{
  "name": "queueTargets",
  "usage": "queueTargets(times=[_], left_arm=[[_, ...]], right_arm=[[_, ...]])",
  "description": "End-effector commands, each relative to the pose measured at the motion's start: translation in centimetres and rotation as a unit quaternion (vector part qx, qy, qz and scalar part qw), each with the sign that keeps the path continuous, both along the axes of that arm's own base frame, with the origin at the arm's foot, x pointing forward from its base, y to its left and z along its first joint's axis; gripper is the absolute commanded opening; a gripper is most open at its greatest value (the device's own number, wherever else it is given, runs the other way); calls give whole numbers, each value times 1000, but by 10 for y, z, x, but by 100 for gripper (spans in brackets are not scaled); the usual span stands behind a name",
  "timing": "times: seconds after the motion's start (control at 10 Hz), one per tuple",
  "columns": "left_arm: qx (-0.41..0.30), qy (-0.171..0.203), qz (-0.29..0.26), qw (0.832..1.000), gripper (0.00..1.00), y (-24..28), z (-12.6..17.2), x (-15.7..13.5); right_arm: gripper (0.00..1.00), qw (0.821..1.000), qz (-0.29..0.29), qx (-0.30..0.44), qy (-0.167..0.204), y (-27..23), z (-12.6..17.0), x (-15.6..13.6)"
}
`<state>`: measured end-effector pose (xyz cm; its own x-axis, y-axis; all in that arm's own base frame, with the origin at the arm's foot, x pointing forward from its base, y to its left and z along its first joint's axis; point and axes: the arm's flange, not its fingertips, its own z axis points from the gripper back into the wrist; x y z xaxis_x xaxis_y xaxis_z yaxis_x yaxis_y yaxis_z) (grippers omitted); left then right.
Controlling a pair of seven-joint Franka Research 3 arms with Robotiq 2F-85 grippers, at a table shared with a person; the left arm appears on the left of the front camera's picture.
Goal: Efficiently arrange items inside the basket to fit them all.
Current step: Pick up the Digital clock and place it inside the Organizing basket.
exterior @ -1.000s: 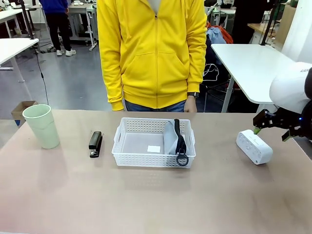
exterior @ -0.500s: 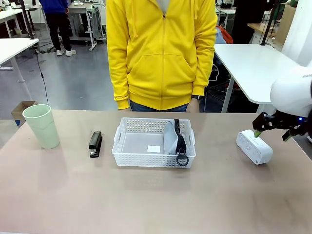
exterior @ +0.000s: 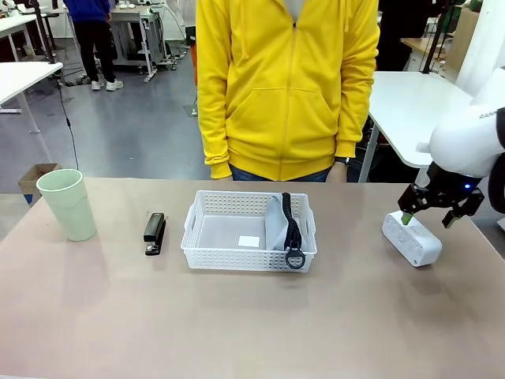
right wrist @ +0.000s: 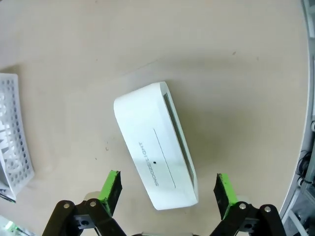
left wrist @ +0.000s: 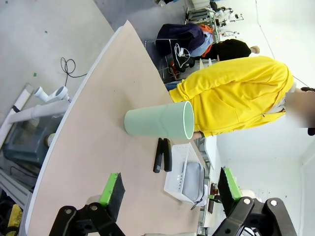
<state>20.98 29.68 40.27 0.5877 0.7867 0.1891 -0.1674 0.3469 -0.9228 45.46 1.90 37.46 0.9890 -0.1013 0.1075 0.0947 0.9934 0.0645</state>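
at the frame's right edge the right hand (exterior: 430,216) hangs spread wide just over the white block (exterior: 411,238) on the surface (exterior: 355,316), seemingly lining up a grab for it; in the centre basket (exterior: 213,257) the pouch (exterior: 276,225) stands on edge, sparing room.

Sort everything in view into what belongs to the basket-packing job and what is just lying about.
Job: white perforated plastic basket; grey zip pouch with black ring, inside it; white boxy block; black stapler; pale green cup.
Lying about: brown cardboard box on the floor; white side table behind.
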Motion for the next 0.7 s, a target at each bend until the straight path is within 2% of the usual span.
queueTargets(times=[0.0,0.4,0.5,0.6], left_arm=[[1,-17,-1,1000,100,0,-1,1],[1,-17,-1,1000,100,0,-1,1],[1,-17,-1,1000,100,0,-1,1],[1,-17,-1,1000,100,0,-1,1]], right_arm=[[100,999,-40,-3,14,6,2,8],[100,999,-47,-6,16,7,0,10],[100,999,-34,-13,12,7,-1,10],[100,999,34,-34,10,9,-3,9]])
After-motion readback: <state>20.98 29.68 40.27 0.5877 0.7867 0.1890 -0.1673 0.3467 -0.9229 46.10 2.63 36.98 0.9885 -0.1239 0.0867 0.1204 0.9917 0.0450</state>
